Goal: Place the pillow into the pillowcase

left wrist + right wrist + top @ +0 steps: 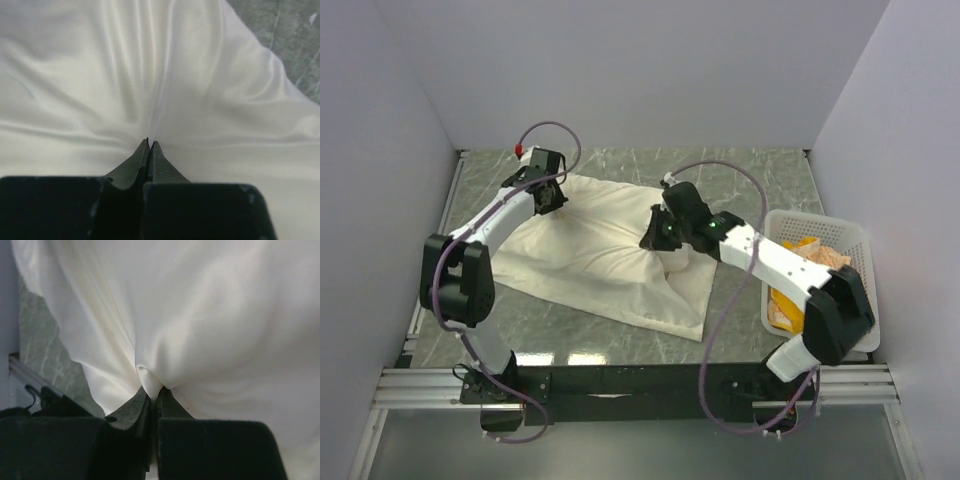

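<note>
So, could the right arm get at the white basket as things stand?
Probably, but not straight away: the basket sits open just beside that arm with nothing between, yet the right gripper is shut on the pillowcase and would have to let go first.

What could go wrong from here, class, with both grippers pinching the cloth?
1. The left gripper and right gripper each hold only a small fold of the pillowcase; a pull may slip it free.
2. If a pinch takes both layers, the opening may be held shut.
3. The right arm lies close to the basket and could knock it.
</note>
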